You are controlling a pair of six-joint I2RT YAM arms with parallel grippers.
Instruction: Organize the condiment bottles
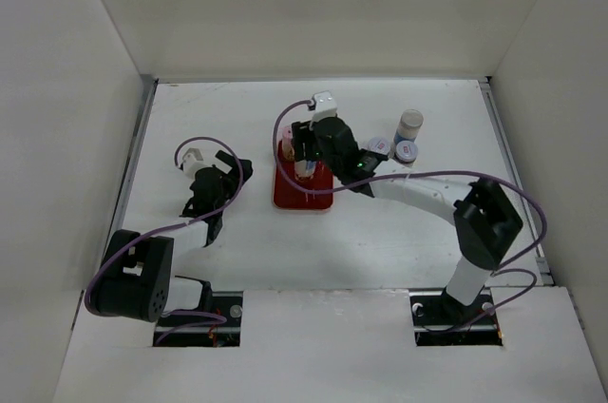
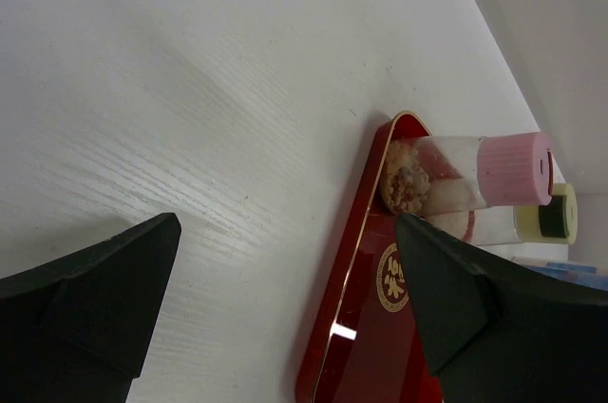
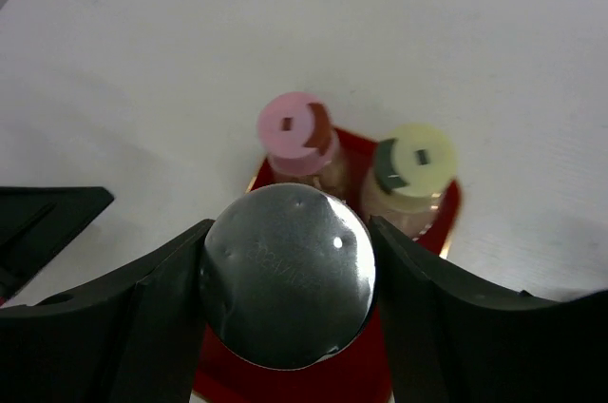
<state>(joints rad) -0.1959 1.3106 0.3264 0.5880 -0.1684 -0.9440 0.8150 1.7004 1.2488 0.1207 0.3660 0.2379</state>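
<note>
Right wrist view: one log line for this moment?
right tool: closed on silver-lid jar over red tray | pink-lid jar, yellow-lid jar: upright on tray | left tool: open, empty

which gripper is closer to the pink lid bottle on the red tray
Right. The right gripper is over the red tray, clamped on a silver-lidded bottle right beside the pink-lidded bottle. The left gripper sits open over bare table off the tray's left side.

Bottles: six total — two on the tray, one held over it, three off it. Red tray: one. Robot arms — two.
</note>
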